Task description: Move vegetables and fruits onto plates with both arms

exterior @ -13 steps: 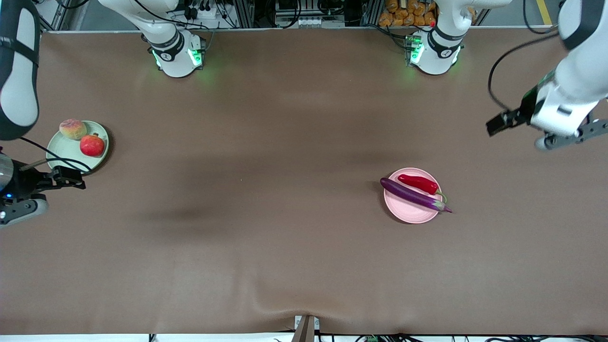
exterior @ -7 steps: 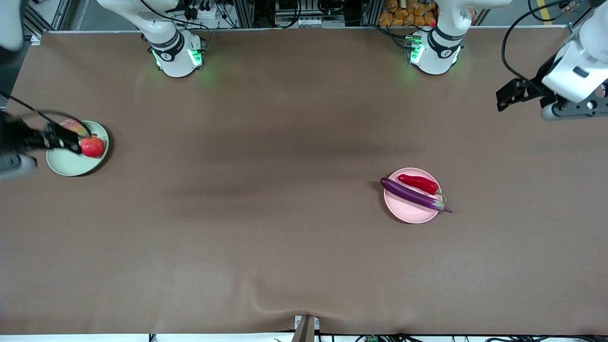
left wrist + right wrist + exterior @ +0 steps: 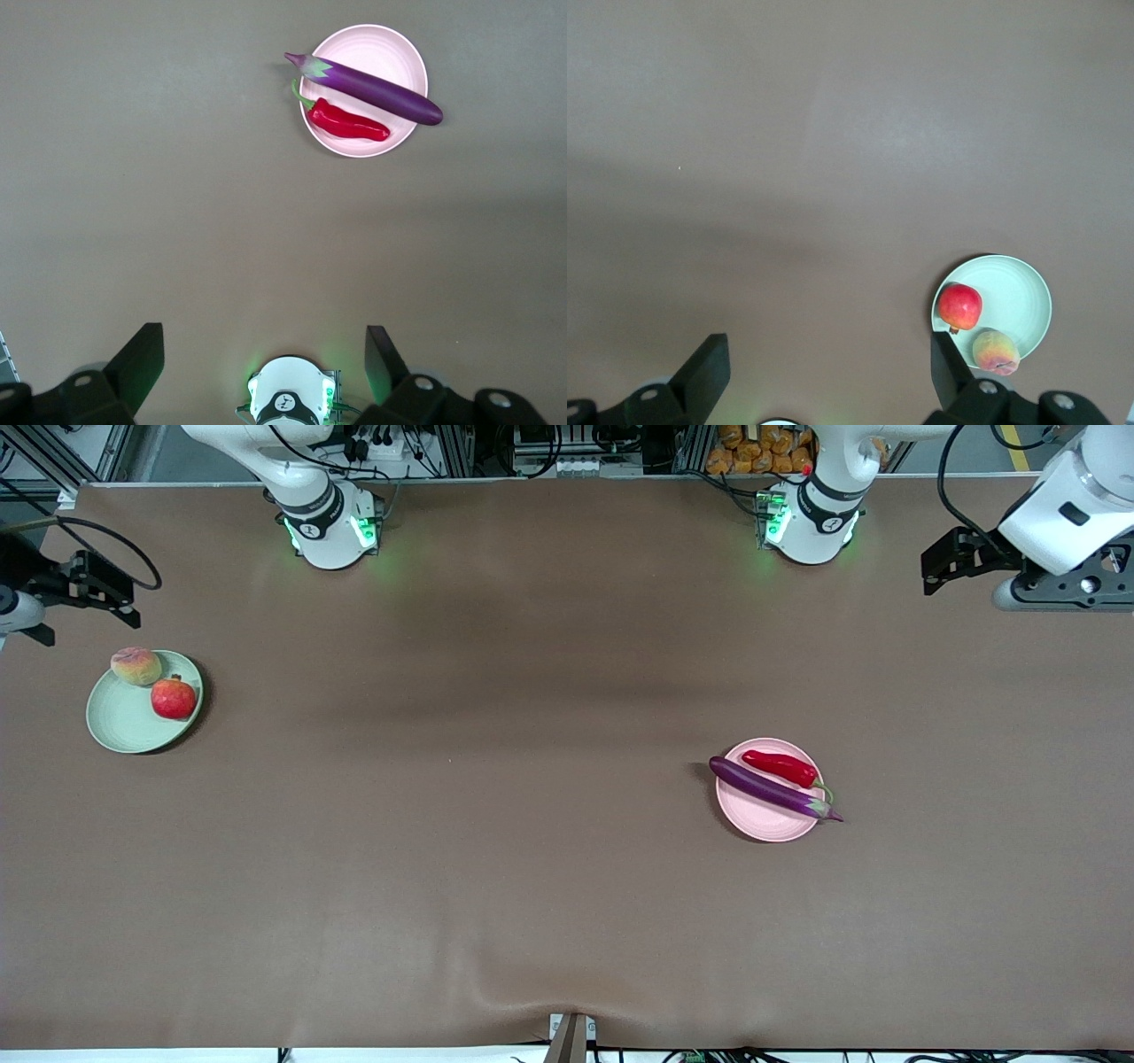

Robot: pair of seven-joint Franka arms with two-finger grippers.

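With both my grippers raised and empty, each round plate is loaded.
My left gripper (image 3: 264, 365) and right gripper (image 3: 829, 365) gape wide; purple eggplant (image 3: 769, 788) and red chili pepper (image 3: 780, 766) lie on the pale pink plate (image 3: 762, 822), red crowned fruit (image 3: 173, 698) and orange-pink peach (image 3: 135, 665) on the pale green plate (image 3: 120, 722).

Eggplant (image 3: 376, 86), chili pepper (image 3: 350, 121) side by side on pink plate (image 3: 390, 44).

Even overhead light, no glare. Broad soft shadow bands across brown table (image 3: 532, 886). Green base glow on cloth. All views sharp.
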